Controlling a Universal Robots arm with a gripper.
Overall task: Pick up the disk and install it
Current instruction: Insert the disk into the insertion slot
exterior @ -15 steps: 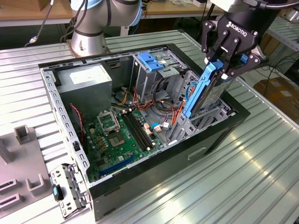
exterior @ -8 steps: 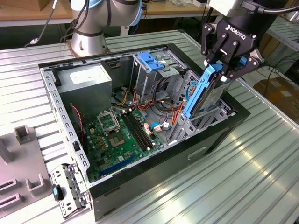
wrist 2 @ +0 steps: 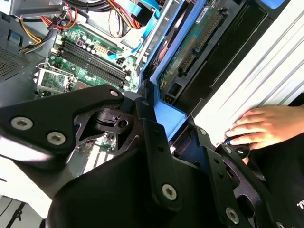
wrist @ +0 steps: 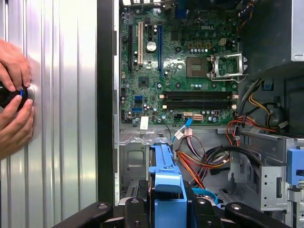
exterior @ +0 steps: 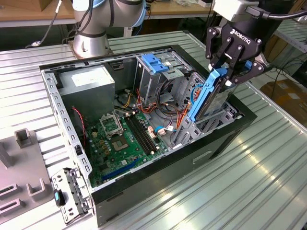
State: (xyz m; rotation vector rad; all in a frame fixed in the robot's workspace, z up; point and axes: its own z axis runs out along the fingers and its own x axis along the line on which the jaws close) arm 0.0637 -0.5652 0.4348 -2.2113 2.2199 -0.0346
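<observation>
The hand [exterior: 229, 79] is clenched on the upper end of the disk [exterior: 207, 96]. The disk hangs on edge below it, tilted, with its lower end inside the open computer case [exterior: 62, 110] on the tabletop [exterior: 249, 182].

Around me: bench [exterior: 261, 184] of ribbed silver metal slats, with bright glare patches [exterior: 175, 199] toward its near edge in exterior view. Beyond bench's far edge I see wooden desk [exterior: 29, 13], dark space beneath. Off bench's edge at the exterior view's right: cardboard box [exterior: 288, 93] low down, second slatted surface [exterior: 293, 29] further back. Light even, shadows soft.
</observation>
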